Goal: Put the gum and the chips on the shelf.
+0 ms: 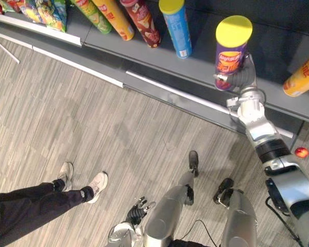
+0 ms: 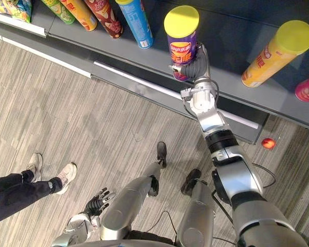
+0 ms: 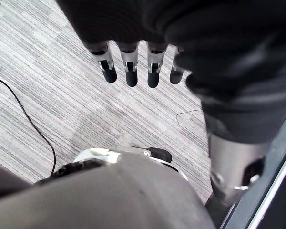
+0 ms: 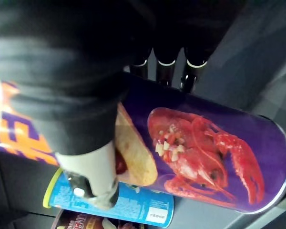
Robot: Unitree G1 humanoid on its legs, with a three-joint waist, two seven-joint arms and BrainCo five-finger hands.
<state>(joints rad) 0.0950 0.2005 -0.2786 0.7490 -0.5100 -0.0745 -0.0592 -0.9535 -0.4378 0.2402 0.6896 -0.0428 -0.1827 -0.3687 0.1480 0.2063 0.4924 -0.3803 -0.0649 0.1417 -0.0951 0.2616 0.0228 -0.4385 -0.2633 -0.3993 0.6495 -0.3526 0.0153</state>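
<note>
A purple chips can (image 1: 232, 49) with a yellow lid stands upright over the front part of the dark grey shelf (image 1: 206, 64). My right hand (image 1: 240, 77) is shut on its lower half, the fingers (image 4: 162, 62) and thumb (image 4: 93, 176) wrapped round the purple wall (image 4: 205, 152). Whether the can's base rests on the shelf board I cannot tell. My left hand (image 1: 136, 208) hangs low by my side over the floor, its fingers (image 3: 128, 71) straight and holding nothing.
On the shelf stand a blue can (image 1: 176, 25) left of the purple one, then red (image 1: 141, 20), yellow (image 1: 116, 18) and green cans, with snack bags (image 1: 41, 10) far left. An orange-yellow can (image 1: 304, 77) stands right. A small red round thing (image 1: 301, 152) lies on the floor. A person's legs (image 1: 41, 198) are at lower left.
</note>
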